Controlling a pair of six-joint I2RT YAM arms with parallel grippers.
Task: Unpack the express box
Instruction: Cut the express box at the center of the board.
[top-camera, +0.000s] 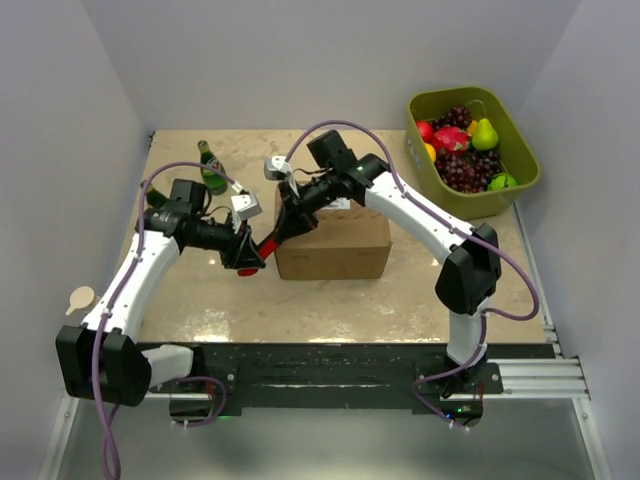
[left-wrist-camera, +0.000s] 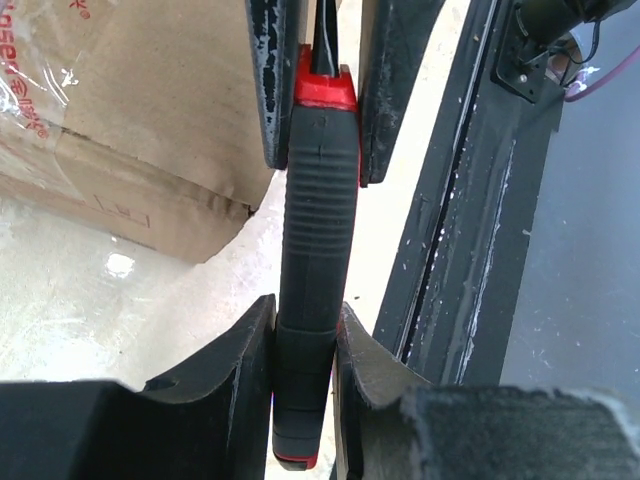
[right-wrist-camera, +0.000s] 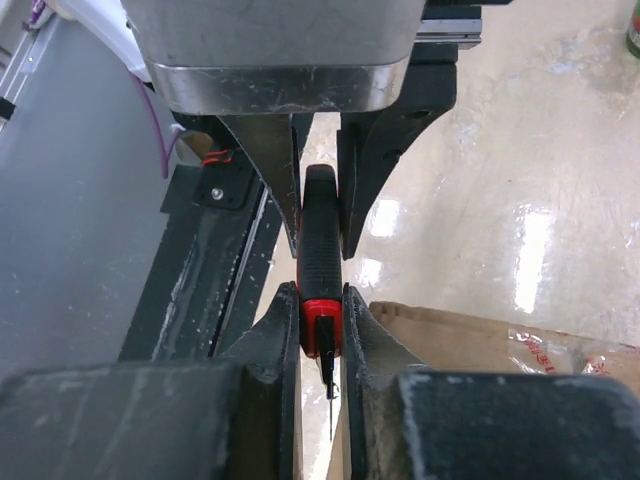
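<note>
Handover beside express box (top-camera: 335, 245) | left gripper (left-wrist-camera: 305, 330) pinches red-and-black tool (left-wrist-camera: 318, 230) by grip | right gripper (right-wrist-camera: 320, 320) clamps its collar, probably to cut box open.

Your table (top-camera: 400, 290) is a beige, glossy slab. On it you have a cardboard box (top-camera: 335, 250) near the centre, a green bottle (top-camera: 210, 172) at the far left, and a green tub (top-camera: 470, 203) of fruit (top-camera: 460, 150) at the far right corner.

Your left gripper (left-wrist-camera: 305, 345) clamps the tool (left-wrist-camera: 318, 220) by its handle. Your right gripper (right-wrist-camera: 321, 325) pinches its red collar, tips facing. Left arm (top-camera: 135, 270) and right arm (top-camera: 420, 210) bend inward, wrists nearly meeting.
</note>
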